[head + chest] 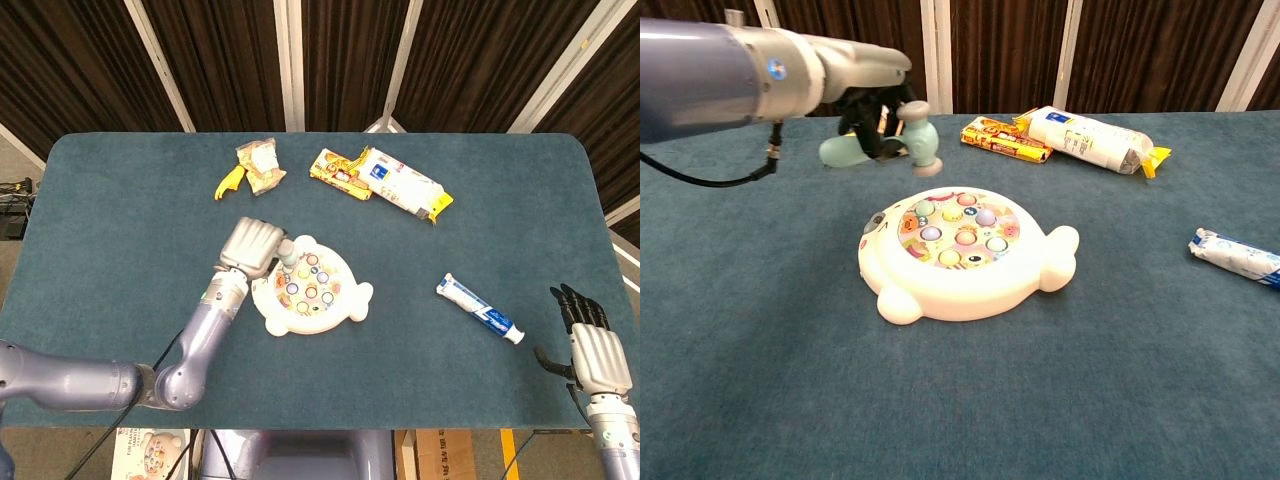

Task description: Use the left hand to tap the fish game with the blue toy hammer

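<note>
The fish game (312,292) (960,255), a white fish-shaped toy with coloured round buttons, lies mid-table. My left hand (247,246) (865,98) grips the pale blue toy hammer (905,140) (286,254) by its handle. The hammer head hangs in the air above and to the left of the game's top edge, clear of the buttons. My right hand (592,345) rests at the table's right front edge, fingers straight and apart, holding nothing.
A toothpaste tube (480,309) (1237,256) lies right of the game. At the back lie a white-and-yellow package (405,185) (1095,139), a yellow snack box (338,172) (1005,139) and a small crumpled wrapper (257,166).
</note>
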### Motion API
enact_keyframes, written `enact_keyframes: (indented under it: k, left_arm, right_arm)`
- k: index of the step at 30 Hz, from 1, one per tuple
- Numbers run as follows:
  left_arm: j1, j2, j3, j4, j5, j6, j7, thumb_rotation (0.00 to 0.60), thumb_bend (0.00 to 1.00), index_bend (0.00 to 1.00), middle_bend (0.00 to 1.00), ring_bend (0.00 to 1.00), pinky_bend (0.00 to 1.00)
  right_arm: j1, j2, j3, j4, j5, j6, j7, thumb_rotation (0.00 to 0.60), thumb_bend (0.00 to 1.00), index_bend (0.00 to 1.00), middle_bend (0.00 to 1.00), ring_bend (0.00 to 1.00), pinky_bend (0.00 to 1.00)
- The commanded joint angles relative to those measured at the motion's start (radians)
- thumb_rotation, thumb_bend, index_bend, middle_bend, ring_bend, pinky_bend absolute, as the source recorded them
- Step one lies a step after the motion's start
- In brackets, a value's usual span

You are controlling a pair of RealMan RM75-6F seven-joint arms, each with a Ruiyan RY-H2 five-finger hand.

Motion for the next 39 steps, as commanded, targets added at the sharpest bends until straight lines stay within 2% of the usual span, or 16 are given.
enact_keyframes:
  k: [1, 5, 10, 14, 19, 25, 32, 39]
  left_arm:
    - [0.089, 0.078, 0.074, -0.059, 0.082, 0.021, -0.076, 0.6, 0.84, 0.64, 0.58, 0.45, 0.58]
    - [0.175, 0.12, 0.15, -0.054, 0.183, 0.012, -0.168, 0.6, 0.84, 0.64, 0.58, 0.45, 0.58]
    - [0.269, 0.129, 0.23, 0.001, 0.3, 0.0, -0.285, 0.6, 0.84, 0.64, 0.57, 0.45, 0.58]
    - [0.316, 0.118, 0.265, 0.053, 0.373, -0.019, -0.359, 0.6, 0.84, 0.64, 0.57, 0.45, 0.58]
    - [0.343, 0.097, 0.309, 0.127, 0.46, -0.051, -0.395, 0.6, 0.84, 0.63, 0.57, 0.45, 0.58]
    - [0.371, 0.051, 0.325, 0.215, 0.525, -0.085, -0.44, 0.6, 0.84, 0.63, 0.57, 0.45, 0.57]
    - [0.392, 0.0, 0.319, 0.287, 0.575, -0.101, -0.465, 0.6, 0.83, 0.62, 0.57, 0.44, 0.57]
    - [0.407, -0.029, 0.309, 0.328, 0.605, -0.111, -0.48, 0.6, 0.74, 0.58, 0.53, 0.42, 0.54]
  right_arm:
    - [-0.001, -0.001, -0.002, -0.002, -0.007, 0.006, -0.008, 0.6, 0.31, 0.0, 0.0, 0.0, 0.0]
    - [-0.003, -0.004, -0.004, -0.003, -0.009, 0.011, -0.017, 0.6, 0.31, 0.0, 0.0, 0.0, 0.0]
    - [-0.004, -0.005, -0.005, -0.004, -0.008, 0.012, -0.021, 0.6, 0.31, 0.0, 0.0, 0.0, 0.0]
    - [-0.004, -0.005, -0.005, -0.005, -0.008, 0.013, -0.024, 0.6, 0.31, 0.0, 0.0, 0.0, 0.0]
    - [-0.003, -0.007, -0.005, -0.005, -0.006, 0.012, -0.025, 0.6, 0.31, 0.0, 0.0, 0.0, 0.0]
    - [-0.003, -0.007, -0.004, -0.004, -0.005, 0.013, -0.027, 0.6, 0.31, 0.0, 0.0, 0.0, 0.0]
    - [-0.003, -0.007, -0.004, -0.005, -0.002, 0.011, -0.026, 0.6, 0.31, 0.0, 0.0, 0.0, 0.0]
    - [-0.004, -0.007, -0.004, -0.006, 0.0, 0.011, -0.026, 0.6, 0.31, 0.0, 0.0, 0.0, 0.0]
